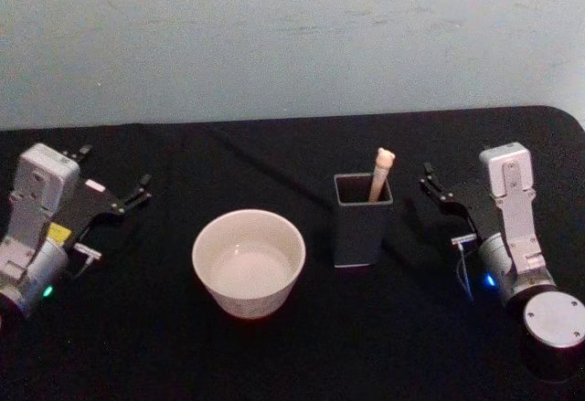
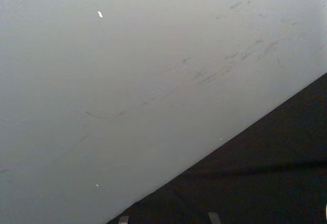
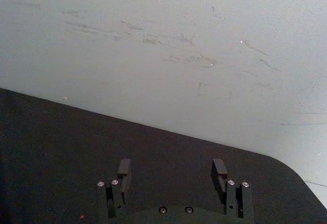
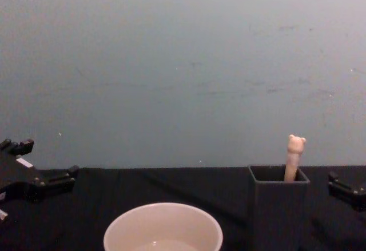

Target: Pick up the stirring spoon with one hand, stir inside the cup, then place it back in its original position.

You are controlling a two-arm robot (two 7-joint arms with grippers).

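The left gripper [image 1: 114, 180] rests at the table's [image 1: 274, 355] left side, its 2 fingers spread wide and empty; right of it the cup [image 1: 249, 263] stands on the black cloth; next comes the dark holder [image 1: 362, 221] with the stirring spoon [image 1: 381, 173] leaning inside, bear head up; at the far right the right gripper [image 3: 172, 175] sits wide apart, gripping nothing.

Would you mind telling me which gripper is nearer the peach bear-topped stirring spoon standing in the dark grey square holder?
The right gripper, open, sits just beside the stirring spoon. The left gripper, also open, is far across the table beyond the cream-white cup.
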